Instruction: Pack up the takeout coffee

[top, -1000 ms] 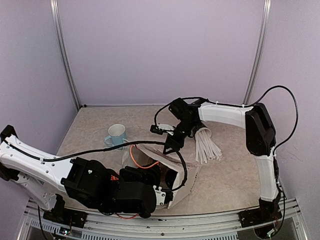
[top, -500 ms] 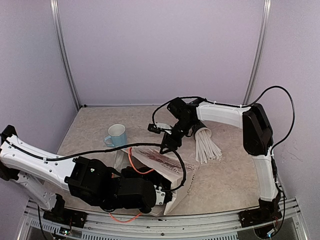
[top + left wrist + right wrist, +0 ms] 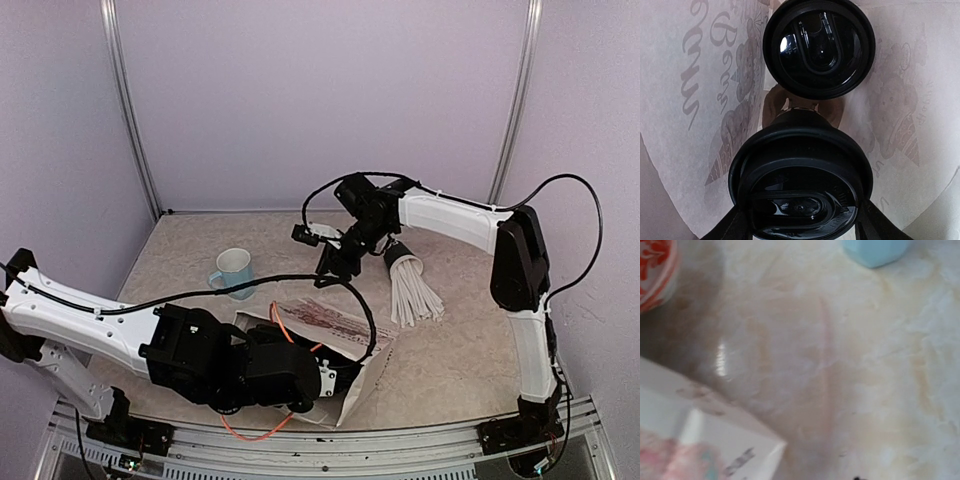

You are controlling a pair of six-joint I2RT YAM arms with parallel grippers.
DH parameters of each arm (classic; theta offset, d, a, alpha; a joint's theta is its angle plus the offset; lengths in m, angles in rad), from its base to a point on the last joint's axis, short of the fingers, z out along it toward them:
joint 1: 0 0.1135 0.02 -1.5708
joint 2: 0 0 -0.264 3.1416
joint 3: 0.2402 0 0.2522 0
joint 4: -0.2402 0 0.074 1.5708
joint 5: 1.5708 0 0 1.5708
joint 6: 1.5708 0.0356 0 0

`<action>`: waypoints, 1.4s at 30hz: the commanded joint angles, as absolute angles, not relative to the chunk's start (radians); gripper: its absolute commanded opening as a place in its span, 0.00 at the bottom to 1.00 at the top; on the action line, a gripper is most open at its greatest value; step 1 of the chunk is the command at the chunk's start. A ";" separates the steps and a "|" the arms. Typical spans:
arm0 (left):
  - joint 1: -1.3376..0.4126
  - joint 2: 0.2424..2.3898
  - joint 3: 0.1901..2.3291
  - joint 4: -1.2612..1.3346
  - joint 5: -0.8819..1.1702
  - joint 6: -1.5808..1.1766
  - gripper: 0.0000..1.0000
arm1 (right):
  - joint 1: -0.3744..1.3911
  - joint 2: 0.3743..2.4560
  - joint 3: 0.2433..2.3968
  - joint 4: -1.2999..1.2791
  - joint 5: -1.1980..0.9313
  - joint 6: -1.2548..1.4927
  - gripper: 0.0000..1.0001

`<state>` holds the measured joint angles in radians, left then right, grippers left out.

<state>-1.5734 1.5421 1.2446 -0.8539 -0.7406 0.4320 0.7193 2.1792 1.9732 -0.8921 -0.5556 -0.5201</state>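
table: pale marbled top (image 3: 460, 350), with the bag, the mug and the straw cup on it.
left arm: white links with black joints (image 3: 90, 325), reaching from the near left corner across the front edge; its far end goes into the bag's mouth.
right arm: runs from the near right corner (image 3: 450, 215) up and over to the middle of the table, with its wrist above the bare top between the mug and the bag.
bag: white paper printed with faint figures (image 3: 335, 325), lying low and crumpled at front centre. From the left wrist its printed walls (image 3: 700, 100) close in on both sides.
mug: light blue (image 3: 234, 268), upright, left of the bag and apart from it.
straw cup: black (image 3: 398, 262), tipped toward the front, with white straws (image 3: 415, 295) fanning out of it, right of the bag.
coffee: black lidded cup (image 3: 800, 185) inside the bag, its lid facing the left wrist camera.
second cup: another black lidded cup (image 3: 819, 47), deeper in the bag, just beyond the coffee.
left gripper: inside the bag (image 3: 801, 220), fingers (image 3: 732, 227) spread wide and pressed on either side of the coffee.
right gripper: hangs over the table (image 3: 335, 262), holding nothing; its fingers are partly apart.
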 commanded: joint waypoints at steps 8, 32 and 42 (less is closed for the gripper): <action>-1.555 1.527 1.212 -0.807 -0.730 0.470 0.54 | 0.708 2.351 2.039 -0.899 -0.532 -0.494 0.44; -1.526 1.556 1.194 -0.788 -0.644 0.484 0.54 | 0.773 2.412 2.041 -1.047 -0.768 -0.624 0.42; -1.543 1.572 1.274 -0.866 -0.613 0.414 0.53 | 0.773 2.415 2.033 -1.034 -0.755 -0.603 0.42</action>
<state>-1.5387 1.5574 1.2255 -0.8299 -0.6395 0.4591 0.7639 2.4016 2.0201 -1.0279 -0.7391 -0.6113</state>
